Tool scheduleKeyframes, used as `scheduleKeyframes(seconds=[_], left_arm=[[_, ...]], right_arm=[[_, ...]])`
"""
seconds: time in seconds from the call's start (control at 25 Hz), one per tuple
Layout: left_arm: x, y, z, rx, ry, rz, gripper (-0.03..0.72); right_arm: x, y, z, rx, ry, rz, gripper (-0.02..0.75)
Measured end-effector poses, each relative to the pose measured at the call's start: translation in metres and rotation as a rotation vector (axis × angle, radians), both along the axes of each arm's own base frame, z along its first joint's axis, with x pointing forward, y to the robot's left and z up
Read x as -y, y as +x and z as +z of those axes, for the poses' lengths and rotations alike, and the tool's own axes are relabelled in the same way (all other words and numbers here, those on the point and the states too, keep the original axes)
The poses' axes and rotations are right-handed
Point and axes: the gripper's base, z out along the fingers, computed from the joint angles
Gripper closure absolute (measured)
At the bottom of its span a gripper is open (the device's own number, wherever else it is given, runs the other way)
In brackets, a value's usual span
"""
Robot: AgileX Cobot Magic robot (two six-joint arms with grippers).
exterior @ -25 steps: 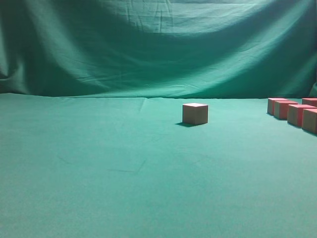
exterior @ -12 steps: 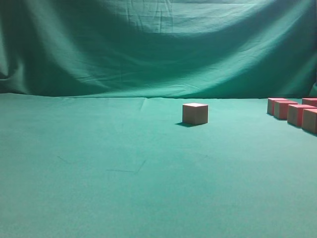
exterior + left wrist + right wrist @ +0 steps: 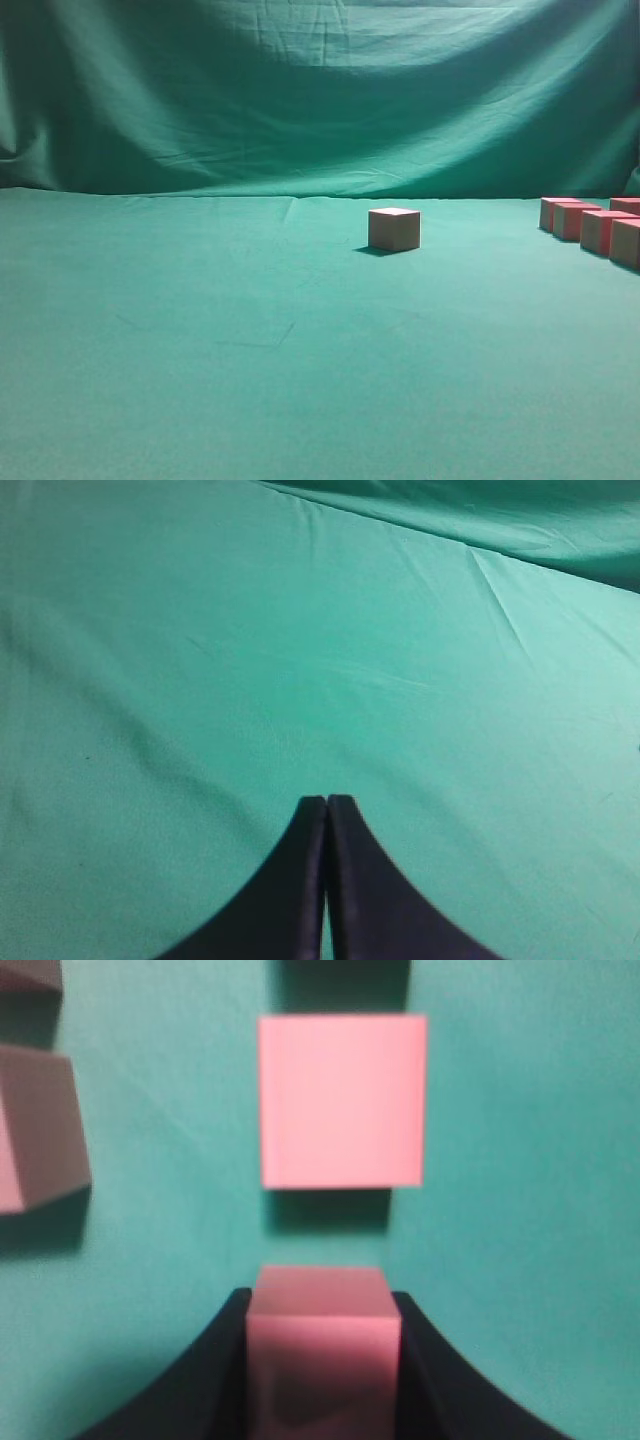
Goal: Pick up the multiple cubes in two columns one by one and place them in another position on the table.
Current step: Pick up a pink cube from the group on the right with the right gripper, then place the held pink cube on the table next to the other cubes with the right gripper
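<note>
In the exterior view one cube (image 3: 394, 229) stands alone on the green table (image 3: 250, 340), and several more cubes (image 3: 596, 227) line up at the right edge. Neither gripper shows there. In the right wrist view my right gripper (image 3: 322, 1305) is shut on a pink cube (image 3: 322, 1350) between its black jaws, above the cloth. Another cube (image 3: 343, 1100) lies just ahead of it, and two more (image 3: 35, 1125) sit at the left edge. In the left wrist view my left gripper (image 3: 327, 802) is shut and empty over bare cloth.
The draped green backdrop (image 3: 320, 90) rises behind the table. A crease in the cloth (image 3: 495, 600) runs across the far part of the left wrist view.
</note>
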Motion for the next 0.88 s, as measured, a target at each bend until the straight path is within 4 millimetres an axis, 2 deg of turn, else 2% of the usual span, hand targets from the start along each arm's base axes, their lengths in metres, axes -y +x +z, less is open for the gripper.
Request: scheduleKeyframes(seconds=[0.16, 0.32, 0.44, 0.64, 0.8, 0.88], left_arm=[[0.0, 0.0, 0.0, 0.0, 0.0, 0.0, 0.688], [0.0, 0.0, 0.0, 0.0, 0.0, 0.0, 0.688], [0.0, 0.0, 0.0, 0.0, 0.0, 0.0, 0.688], [0.0, 0.0, 0.0, 0.0, 0.0, 0.0, 0.688], [0.0, 0.0, 0.0, 0.0, 0.0, 0.0, 0.688], [0.0, 0.0, 0.0, 0.0, 0.0, 0.0, 0.688]], right_arm=[[0.0, -0.009, 0.015, -0.049, 0.005, -0.015, 0.471], [-0.006, -0.013, 0.053, 0.0, 0.08, -0.033, 0.471], [-0.018, -0.016, 0.088, 0.079, 0.181, 0.03, 0.471], [-0.066, -0.013, 0.137, 0.175, 0.278, 0.34, 0.471], [-0.11, 0.0, 0.169, 0.242, 0.278, 0.531, 0.471], [-0.13, 0.01, 0.178, 0.235, 0.25, 0.609, 0.471]])
